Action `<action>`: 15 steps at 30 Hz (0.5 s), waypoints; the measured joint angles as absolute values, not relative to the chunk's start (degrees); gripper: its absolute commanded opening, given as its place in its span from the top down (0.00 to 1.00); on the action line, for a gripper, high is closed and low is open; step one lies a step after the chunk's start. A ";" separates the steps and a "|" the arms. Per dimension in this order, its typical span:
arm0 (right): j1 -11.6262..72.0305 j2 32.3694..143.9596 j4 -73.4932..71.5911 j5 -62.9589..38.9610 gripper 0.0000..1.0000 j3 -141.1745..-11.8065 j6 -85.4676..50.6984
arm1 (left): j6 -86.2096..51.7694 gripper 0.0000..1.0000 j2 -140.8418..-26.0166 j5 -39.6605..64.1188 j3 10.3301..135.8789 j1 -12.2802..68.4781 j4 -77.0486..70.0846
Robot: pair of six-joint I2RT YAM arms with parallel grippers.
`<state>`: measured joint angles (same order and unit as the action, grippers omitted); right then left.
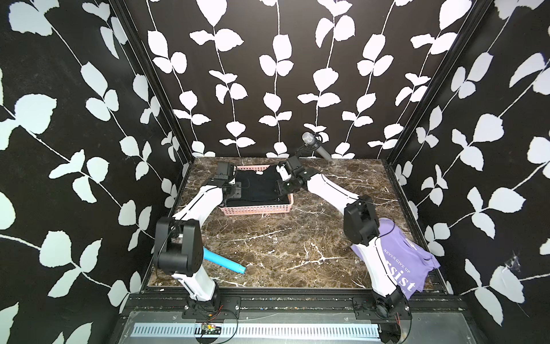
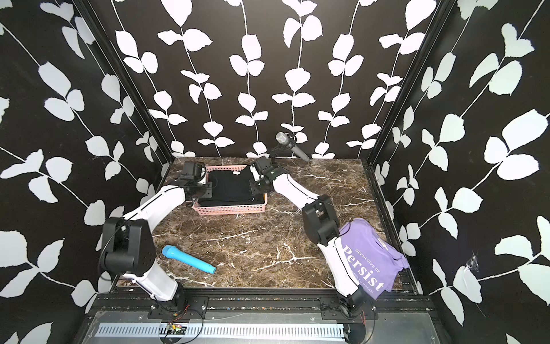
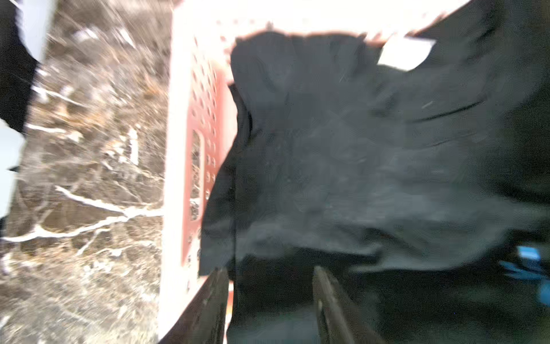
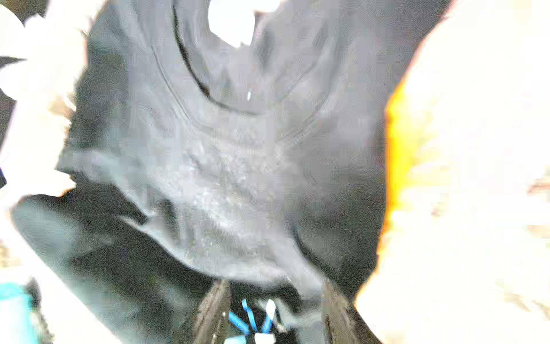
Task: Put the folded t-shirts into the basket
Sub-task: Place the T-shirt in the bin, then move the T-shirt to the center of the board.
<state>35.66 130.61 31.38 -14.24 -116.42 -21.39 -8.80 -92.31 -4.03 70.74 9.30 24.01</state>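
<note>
The pink basket (image 1: 256,210) (image 2: 229,210) stands at the back of the marble table, with a black folded t-shirt (image 1: 256,184) (image 2: 232,186) lying on top inside it. My left gripper (image 1: 235,192) (image 3: 270,277) is at the basket's left end, its jaws apart over the black cloth (image 3: 342,149), beside the basket wall (image 3: 178,149). My right gripper (image 1: 281,186) (image 4: 275,295) is at the basket's right end, jaws apart just above the same shirt (image 4: 238,163). A lavender "Persist" t-shirt (image 1: 413,262) (image 2: 375,253) lies at the front right, partly under my right arm.
A light blue tube (image 1: 226,263) (image 2: 190,259) lies at the front left near my left arm's base. A microphone (image 1: 309,138) (image 2: 282,137) stands at the table's back edge. Black leaf-patterned walls close in three sides.
</note>
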 measured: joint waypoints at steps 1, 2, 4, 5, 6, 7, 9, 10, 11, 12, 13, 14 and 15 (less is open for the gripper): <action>35.07 128.40 29.93 -14.48 0.45 -114.21 -21.58 | -9.23 0.50 -90.54 -3.46 70.19 9.30 23.24; 34.57 126.30 28.95 -14.68 0.44 -112.20 -21.74 | -9.65 0.50 -88.84 -2.81 69.47 9.32 22.39; 33.69 121.62 27.07 -15.03 0.40 -107.70 -21.80 | -10.59 0.49 -85.71 -1.23 68.03 9.37 20.95; 33.34 119.07 26.37 -15.07 0.38 -105.27 -21.63 | -10.98 0.48 -84.38 -0.54 67.44 9.50 20.36; 33.06 116.75 26.11 -14.96 0.36 -103.09 -21.50 | -11.44 0.48 -83.02 0.30 66.74 9.69 19.66; 32.62 114.06 25.80 -14.63 0.34 -100.36 -21.17 | -11.70 0.46 -81.82 0.99 66.13 10.04 18.94; 31.73 108.51 25.56 -13.50 0.30 -94.28 -20.53 | -11.88 0.43 -79.66 1.89 65.14 11.53 18.13; 31.14 105.62 25.71 -12.67 0.29 -90.94 -20.29 | -11.86 0.42 -78.72 2.22 64.75 12.78 17.78; 30.30 102.35 26.09 -11.94 0.28 -87.11 -20.05 | -11.81 0.41 -78.02 2.57 64.49 14.04 17.50; 28.67 98.04 26.94 -10.63 0.27 -82.00 -19.81 | -11.84 0.38 -77.28 3.09 64.07 15.86 16.97; 27.20 94.96 27.55 -9.43 0.26 -78.35 -19.70 | -11.84 0.36 -76.90 3.60 63.66 17.02 16.40; 25.56 91.92 28.25 -7.99 0.24 -74.78 -19.66 | -11.90 0.34 -76.73 3.99 63.22 18.17 15.97; 23.75 88.75 29.10 -6.33 0.23 -70.85 -19.53 | -12.05 0.31 -76.69 4.43 62.65 19.27 15.55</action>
